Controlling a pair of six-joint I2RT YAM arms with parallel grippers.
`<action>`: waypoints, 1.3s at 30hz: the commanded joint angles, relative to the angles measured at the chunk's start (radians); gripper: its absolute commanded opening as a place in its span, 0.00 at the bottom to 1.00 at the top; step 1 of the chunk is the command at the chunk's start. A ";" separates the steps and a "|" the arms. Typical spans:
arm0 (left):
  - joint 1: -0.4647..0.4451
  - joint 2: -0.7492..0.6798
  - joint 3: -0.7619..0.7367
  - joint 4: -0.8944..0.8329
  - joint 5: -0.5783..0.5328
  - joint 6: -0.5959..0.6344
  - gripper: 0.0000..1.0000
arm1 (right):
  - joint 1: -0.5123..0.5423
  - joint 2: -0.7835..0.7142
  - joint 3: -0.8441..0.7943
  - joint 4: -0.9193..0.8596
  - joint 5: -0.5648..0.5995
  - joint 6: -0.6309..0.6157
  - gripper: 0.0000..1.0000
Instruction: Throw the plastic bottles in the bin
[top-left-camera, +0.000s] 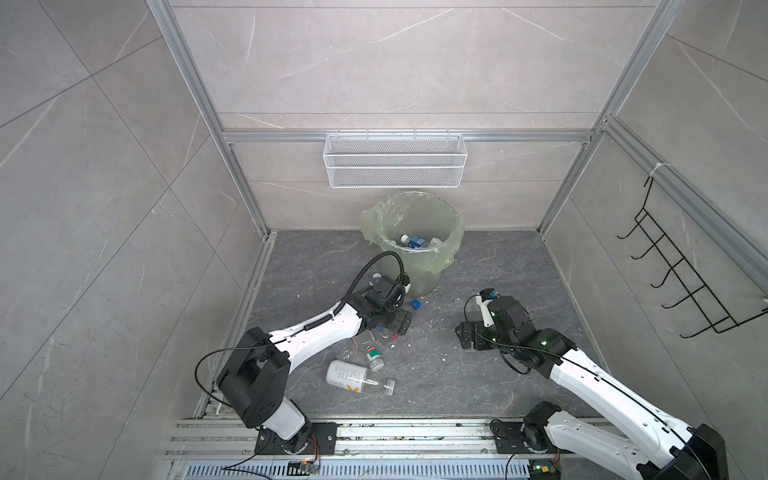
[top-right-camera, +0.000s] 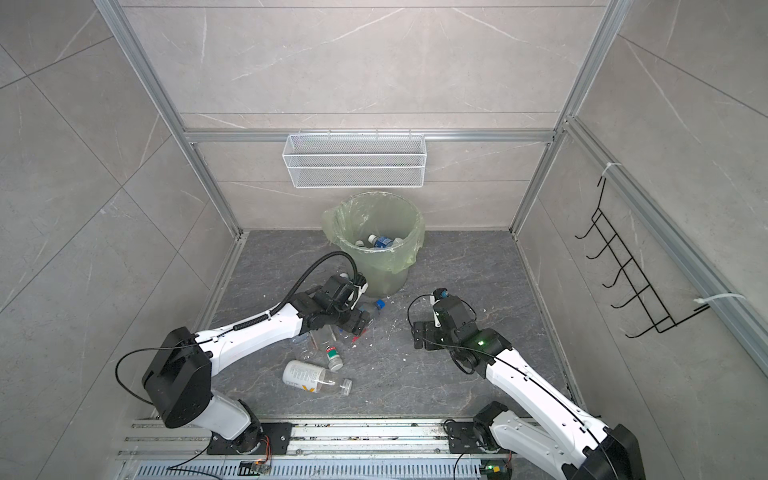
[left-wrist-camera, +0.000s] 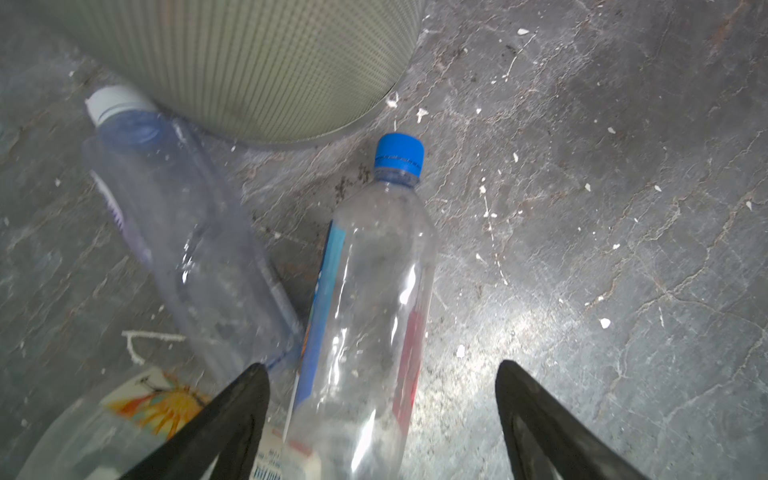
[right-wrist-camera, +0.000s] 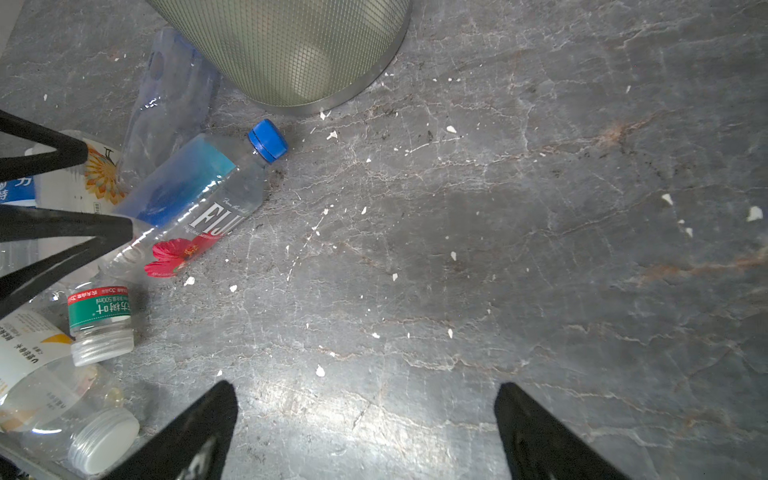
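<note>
Left wrist view: we see our left jaws wide, astride the blue-capped bottle (left-wrist-camera: 374, 291); in a top view it lies at six o'clock of the bin (top-left-camera: 430, 276); our right jaws gape over the surface (right-wrist-camera: 457, 249).

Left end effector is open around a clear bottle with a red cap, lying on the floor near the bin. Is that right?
Only the cap is wrong: it is blue, not red. The left wrist view shows the left end effector open around that clear bottle, lying on the floor near the bin.
</note>
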 joint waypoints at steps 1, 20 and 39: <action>-0.002 0.040 0.055 -0.012 0.033 0.069 0.88 | 0.004 -0.021 -0.012 -0.033 0.022 0.006 0.98; 0.015 0.163 0.045 0.018 0.052 0.103 0.87 | 0.005 -0.022 -0.010 -0.042 0.030 -0.005 0.99; 0.014 0.212 0.039 0.018 0.052 0.103 0.75 | 0.004 -0.005 -0.008 -0.033 0.027 -0.010 0.99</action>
